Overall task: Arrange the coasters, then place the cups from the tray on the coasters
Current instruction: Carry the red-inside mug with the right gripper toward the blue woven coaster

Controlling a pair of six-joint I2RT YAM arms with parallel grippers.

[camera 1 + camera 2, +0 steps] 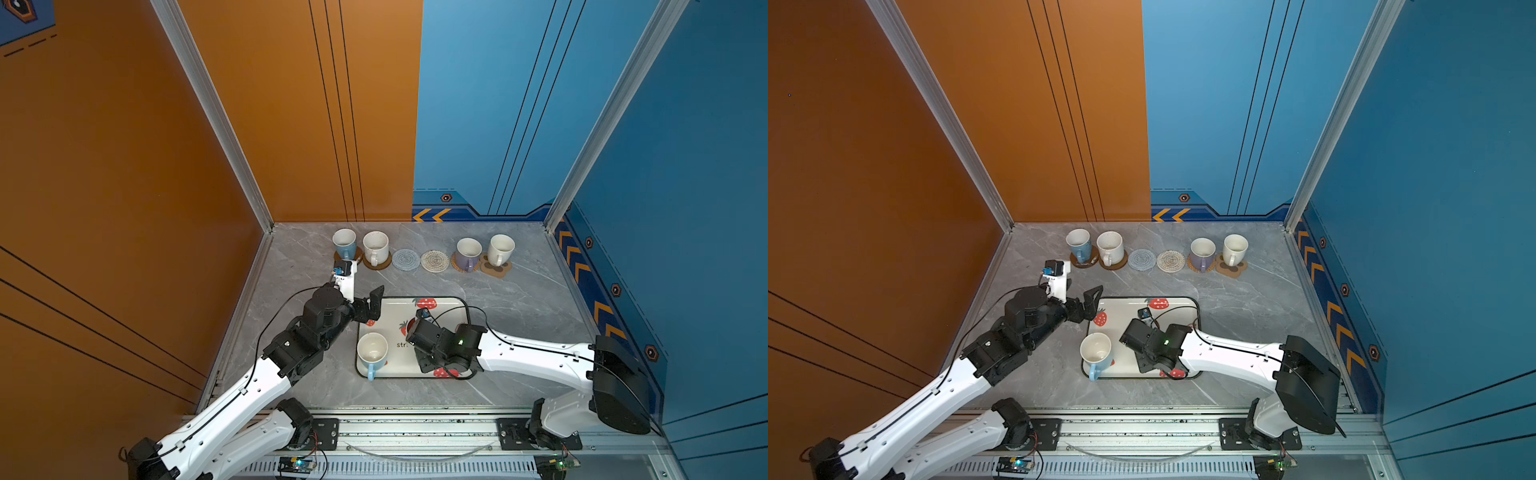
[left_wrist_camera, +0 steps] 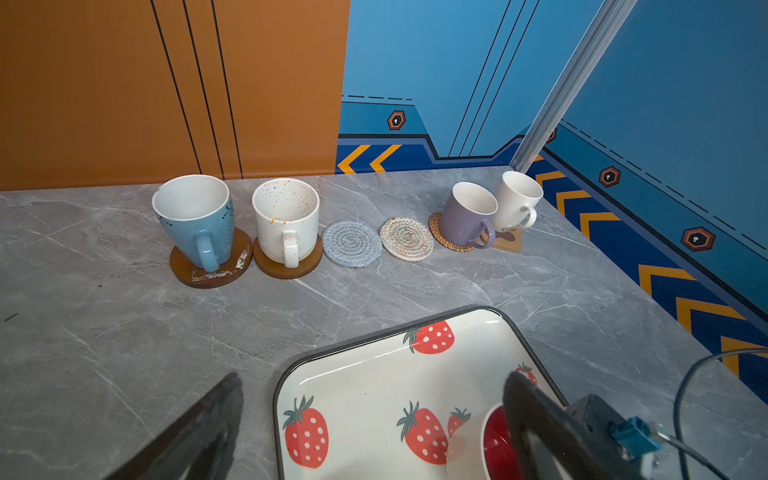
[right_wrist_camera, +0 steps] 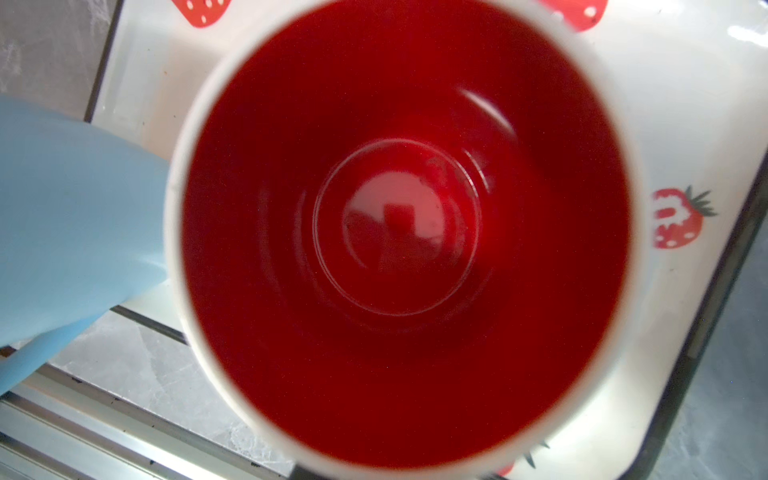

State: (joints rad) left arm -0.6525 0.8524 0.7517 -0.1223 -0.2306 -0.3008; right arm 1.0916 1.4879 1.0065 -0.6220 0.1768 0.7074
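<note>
Six coasters line the back. The two brown discs carry a light blue cup (image 1: 345,243) and a speckled white cup (image 1: 376,247). The grey coaster (image 1: 406,260) and the cream coaster (image 1: 435,261) are bare. A lavender cup (image 1: 468,253) stands on the tan round and a white cup (image 1: 500,248) on the paw shape. The strawberry tray (image 1: 395,311) holds another light blue cup (image 1: 372,353) and the red-inside cup (image 3: 407,232). My right gripper (image 1: 419,332) is shut on this cup from above, its jaws hidden by the rim. My left gripper (image 1: 373,307) hangs open, empty, over the tray's far left corner.
Orange and blue walls close the back and both sides of the grey marble table (image 1: 519,307). A metal rail (image 1: 415,432) runs along the front edge. The right arm's black cable (image 1: 465,307) loops over the tray's right side.
</note>
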